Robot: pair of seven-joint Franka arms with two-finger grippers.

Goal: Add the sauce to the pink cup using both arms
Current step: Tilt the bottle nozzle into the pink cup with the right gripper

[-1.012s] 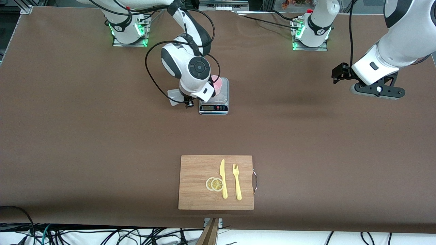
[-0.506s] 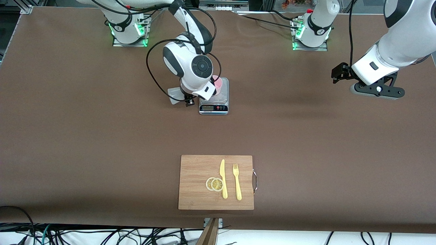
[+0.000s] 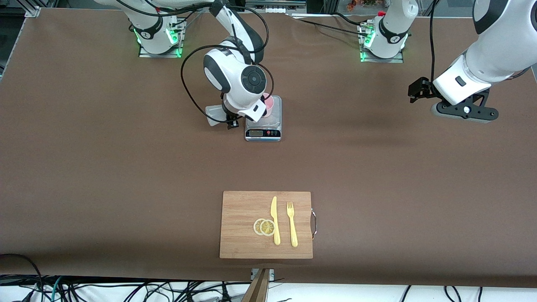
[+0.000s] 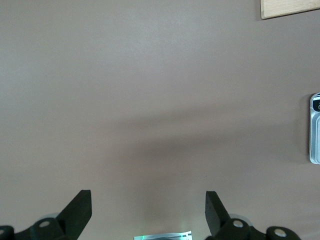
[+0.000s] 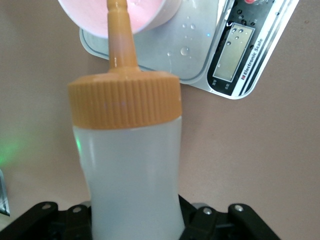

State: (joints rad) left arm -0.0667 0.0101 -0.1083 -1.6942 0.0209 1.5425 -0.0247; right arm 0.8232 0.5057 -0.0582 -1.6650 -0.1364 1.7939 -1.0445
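Observation:
The pink cup (image 3: 269,104) stands on a small silver kitchen scale (image 3: 275,121). My right gripper (image 3: 230,121) is shut on the sauce bottle (image 3: 213,114) and holds it tilted over the table beside the scale. In the right wrist view the whitish bottle (image 5: 131,165) fills the middle, gripped low on its body by the right gripper (image 5: 135,222). Its orange cap (image 5: 125,102) and nozzle point into the pink cup's (image 5: 147,12) mouth. My left gripper (image 3: 418,90) waits open and empty in the air over the left arm's end of the table, and also shows in the left wrist view (image 4: 148,210).
A wooden cutting board (image 3: 243,243) lies near the front edge with a yellow knife (image 3: 275,220), a yellow fork (image 3: 292,224) and two lemon slices (image 3: 264,227). The scale's display (image 5: 234,57) faces the front camera. The scale's edge (image 4: 315,127) shows in the left wrist view.
My right arm has shifted a little toward the cup, carrying the bottle with it. The left arm has not moved.

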